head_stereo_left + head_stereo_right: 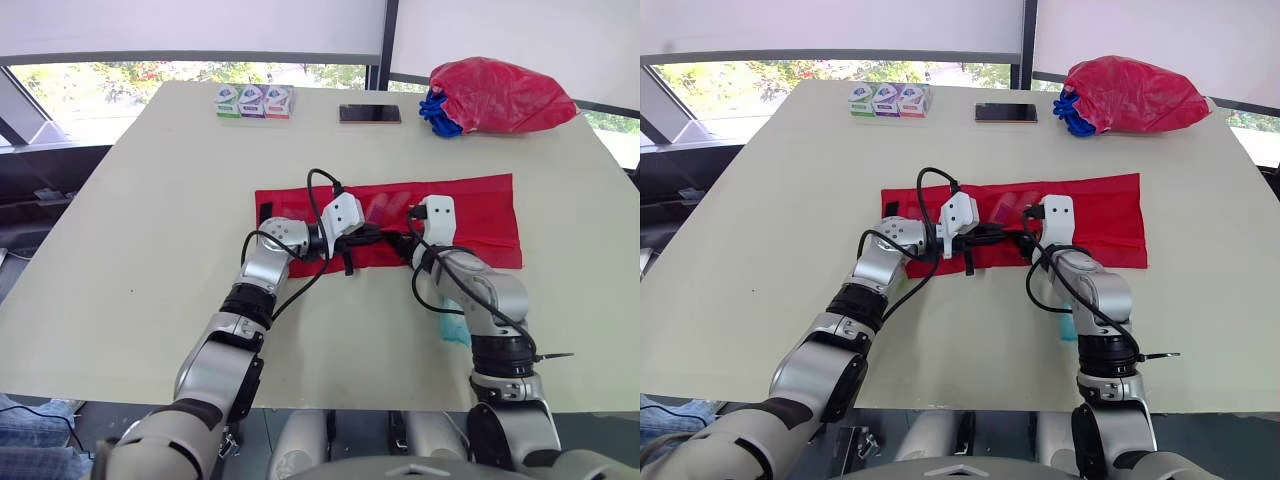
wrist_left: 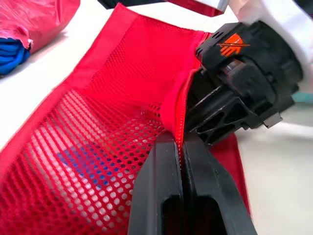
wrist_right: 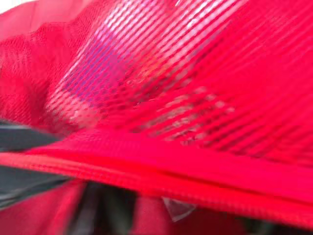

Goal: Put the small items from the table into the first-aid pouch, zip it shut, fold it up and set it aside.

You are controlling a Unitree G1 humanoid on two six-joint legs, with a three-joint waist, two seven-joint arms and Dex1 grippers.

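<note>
While left claw (image 2: pixel 182 144) grips pouch (image 1: pixel 480 215) rim | table (image 1: pixel 150 250) edges well apart

Red pouch (image 3: pixel 205 88) mesh blurs across my right wrist view, with a purplish item (image 3: pixel 98 68) behind it, can't tell what. Its zip edge vanishes between my left gripper (image 2: pixel 182 144)'s pinched tips. Blue shape (image 2: pixel 83 164) under the mesh, unreadable. Teal thing (image 1: pixel 452 328) half hidden beneath my right arm (image 1: pixel 485 290). Far boxes (image 1: pixel 255 101): labels too small.
</note>
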